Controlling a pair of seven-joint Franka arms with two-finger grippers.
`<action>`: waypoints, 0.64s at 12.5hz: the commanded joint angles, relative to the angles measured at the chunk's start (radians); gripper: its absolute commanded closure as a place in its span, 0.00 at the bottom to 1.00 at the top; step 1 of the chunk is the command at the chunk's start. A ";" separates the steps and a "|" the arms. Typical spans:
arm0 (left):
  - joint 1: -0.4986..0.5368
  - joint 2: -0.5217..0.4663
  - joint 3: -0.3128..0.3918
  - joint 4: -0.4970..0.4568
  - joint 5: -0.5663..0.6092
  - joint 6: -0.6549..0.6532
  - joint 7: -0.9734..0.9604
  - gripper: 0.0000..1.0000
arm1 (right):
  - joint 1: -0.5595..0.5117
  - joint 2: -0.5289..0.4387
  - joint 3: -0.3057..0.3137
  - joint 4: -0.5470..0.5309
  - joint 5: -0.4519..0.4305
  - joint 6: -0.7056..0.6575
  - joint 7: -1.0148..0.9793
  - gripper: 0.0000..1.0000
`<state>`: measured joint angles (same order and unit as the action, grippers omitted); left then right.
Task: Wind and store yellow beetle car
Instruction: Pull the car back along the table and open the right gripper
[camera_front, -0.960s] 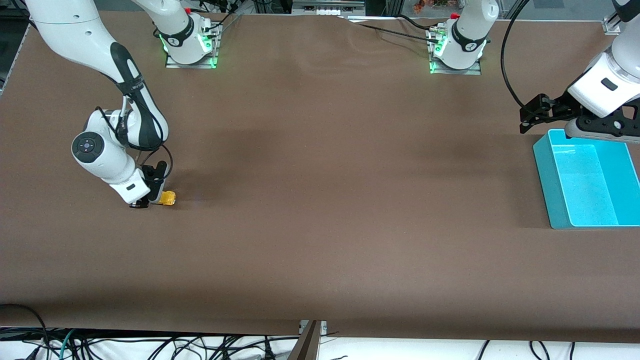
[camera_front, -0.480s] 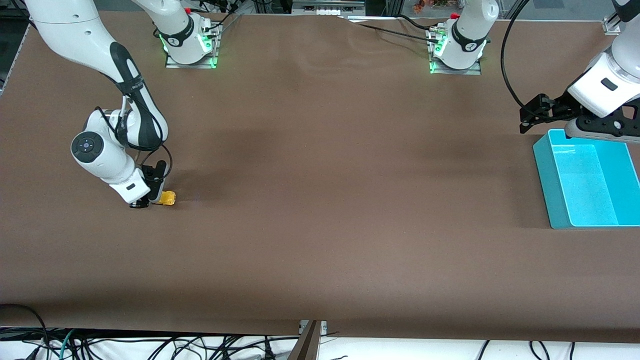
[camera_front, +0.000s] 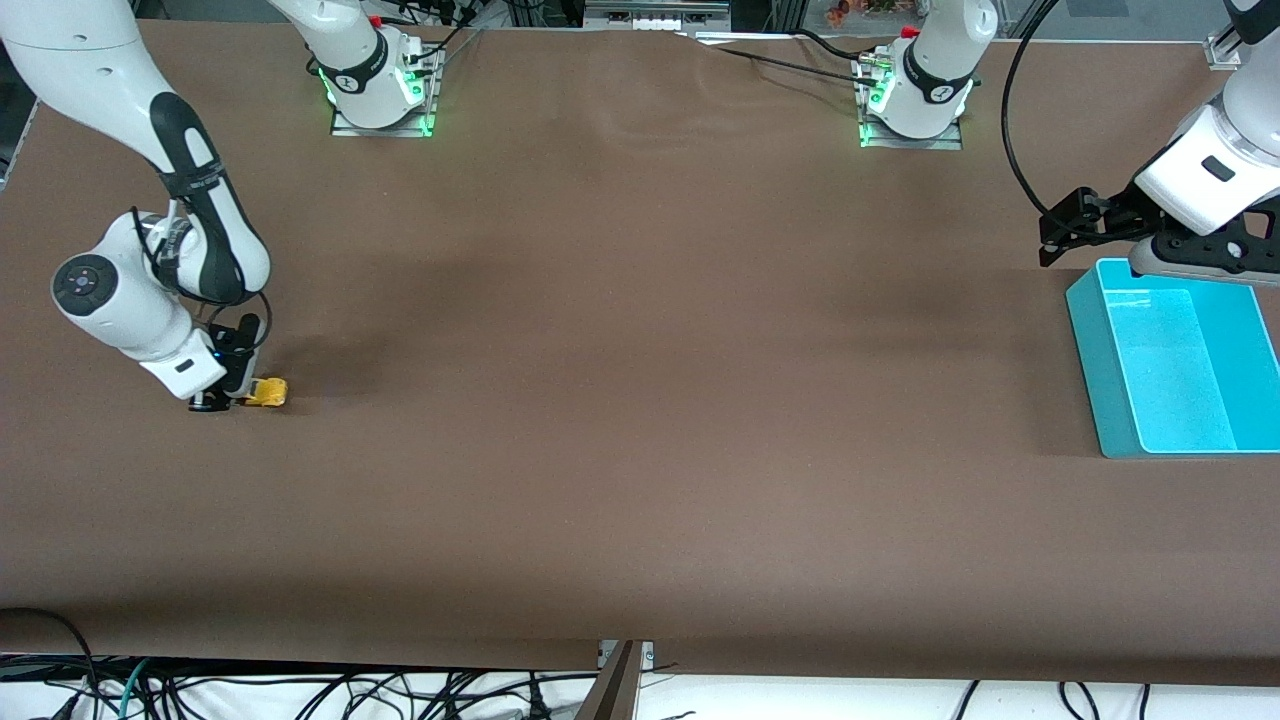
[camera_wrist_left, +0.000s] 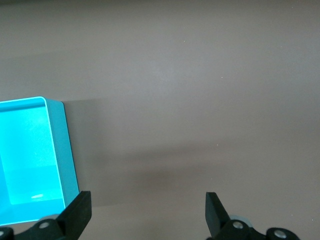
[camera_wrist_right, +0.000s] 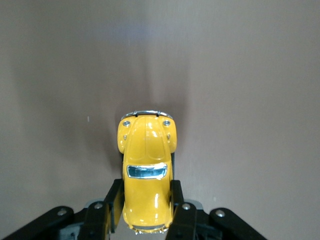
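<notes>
The yellow beetle car (camera_front: 268, 392) rests on the brown table toward the right arm's end. My right gripper (camera_front: 238, 394) is down at table level and shut on the car's rear half. In the right wrist view the car (camera_wrist_right: 146, 172) sits between the two black fingers (camera_wrist_right: 114, 202), its nose pointing away from the wrist. My left gripper (camera_front: 1062, 232) is open and empty, held over the table beside the cyan bin (camera_front: 1087, 320). In the left wrist view its fingertips (camera_wrist_left: 80, 210) stand wide apart with bare table between them.
The cyan bin is open-topped and holds nothing visible; it stands toward the left arm's end and also shows in the left wrist view (camera_wrist_left: 57, 150). Both arm bases (camera_front: 380, 90) stand along the table's edge farthest from the front camera. Cables hang below the nearest edge.
My right gripper has dragged the yellow car along the table toward the right arm's end, still shut on it. The left arm has not moved.
</notes>
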<state>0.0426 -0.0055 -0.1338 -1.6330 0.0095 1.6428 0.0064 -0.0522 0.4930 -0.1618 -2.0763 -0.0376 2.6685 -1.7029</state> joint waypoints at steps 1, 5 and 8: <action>0.000 -0.017 0.000 -0.005 -0.029 -0.012 0.001 0.00 | -0.028 0.061 0.011 0.024 -0.002 0.030 -0.034 0.68; 0.000 -0.018 0.000 -0.005 -0.029 -0.012 0.001 0.00 | -0.026 0.056 0.028 0.036 -0.001 0.027 -0.034 0.01; 0.000 -0.018 0.000 -0.005 -0.029 -0.014 0.001 0.00 | -0.021 0.038 0.042 0.053 0.002 0.008 -0.027 0.00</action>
<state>0.0423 -0.0059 -0.1338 -1.6330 0.0095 1.6423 0.0065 -0.0632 0.5185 -0.1391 -2.0553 -0.0376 2.6796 -1.7203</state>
